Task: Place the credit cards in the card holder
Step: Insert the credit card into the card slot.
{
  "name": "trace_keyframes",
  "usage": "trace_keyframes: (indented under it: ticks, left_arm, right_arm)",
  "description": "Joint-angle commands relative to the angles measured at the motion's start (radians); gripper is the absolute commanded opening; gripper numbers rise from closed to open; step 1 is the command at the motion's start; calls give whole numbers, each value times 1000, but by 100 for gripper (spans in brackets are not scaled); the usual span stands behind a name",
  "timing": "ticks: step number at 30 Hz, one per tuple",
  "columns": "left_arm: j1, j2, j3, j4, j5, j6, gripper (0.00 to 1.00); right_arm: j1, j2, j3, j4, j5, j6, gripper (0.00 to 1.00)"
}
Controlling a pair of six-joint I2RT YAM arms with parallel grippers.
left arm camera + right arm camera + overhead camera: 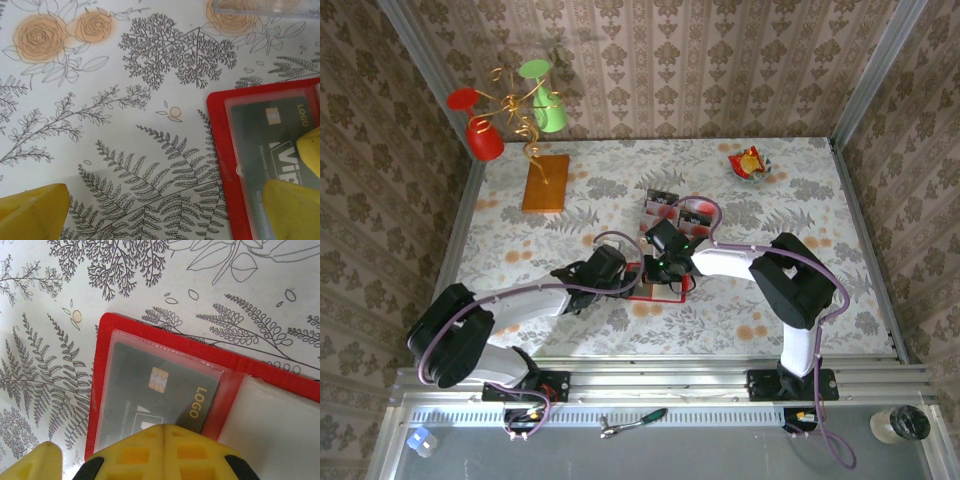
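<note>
Card holder (100, 390) lies open and flat on the floral tablecloth (125, 125), red border up, with both grippers over it. 1 credit card (150, 400), dark with a gold chip and "LOGO" lettering, sits inside the holder's clear pocket, square to the pocket's edges. The holder's second pocket (280, 430) beside it looks pale and empty. The right gripper (165, 440) is fully closed, its 2 yellow fingers meeting over the card's near edge; whether they pinch the card cannot be told. The left gripper (160, 215) stands spread wide and grips nothing: 1 finger (30, 215) hangs over bare cloth off the holder's outer edge, the other (290, 210) over the holder's pocket. Bare cloth runs along the holder's outer red edge and round its corner. The remaining credit cards (675, 210) lie just beyond the holder. A snack wrapper (748, 163) and an orange-brown block (545, 182) lie well apart from the holder, farther back.
</note>
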Motion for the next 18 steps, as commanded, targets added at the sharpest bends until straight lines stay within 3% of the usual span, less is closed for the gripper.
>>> trace_keyframes:
  ticks: [1, 18]
  left_arm:
    - [-8, 17, -12, 35, 3, -35, 100]
    - [-19, 47, 1, 29, -6, -21, 100]
  right_arm:
    - [0, -26, 15, -4, -9, 6, 0]
    - [-95, -165, -52, -153, 90, -89, 1]
